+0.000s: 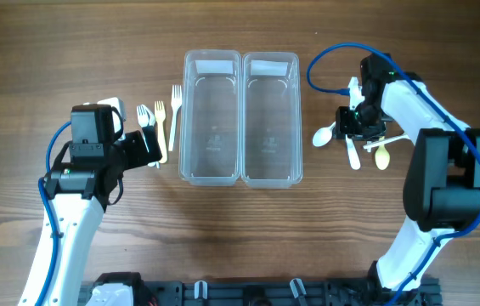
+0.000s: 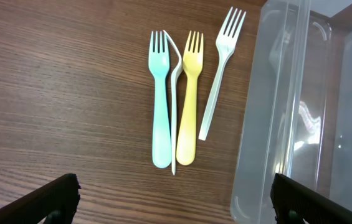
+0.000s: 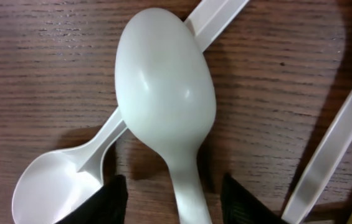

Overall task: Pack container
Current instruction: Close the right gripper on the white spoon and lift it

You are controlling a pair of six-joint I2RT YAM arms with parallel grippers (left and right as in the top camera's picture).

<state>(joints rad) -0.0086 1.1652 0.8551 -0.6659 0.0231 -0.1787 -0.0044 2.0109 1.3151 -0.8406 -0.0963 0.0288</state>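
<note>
Two clear containers [image 1: 241,180] sit side by side in the middle of the desk [image 1: 53,51]. At their 9 o'clock lie the forks [image 2: 188,99]. The left gripper [image 2: 173,190] hangs over them, spread wide and holding nothing. At 3 o'clock is a pile of spoons [image 1: 354,144]. The right gripper [image 3: 174,202] sits partly spread around the handle of the top spoon [image 3: 163,81], not pinching. Another spoon [image 3: 51,186] lies crossed under it.
</note>
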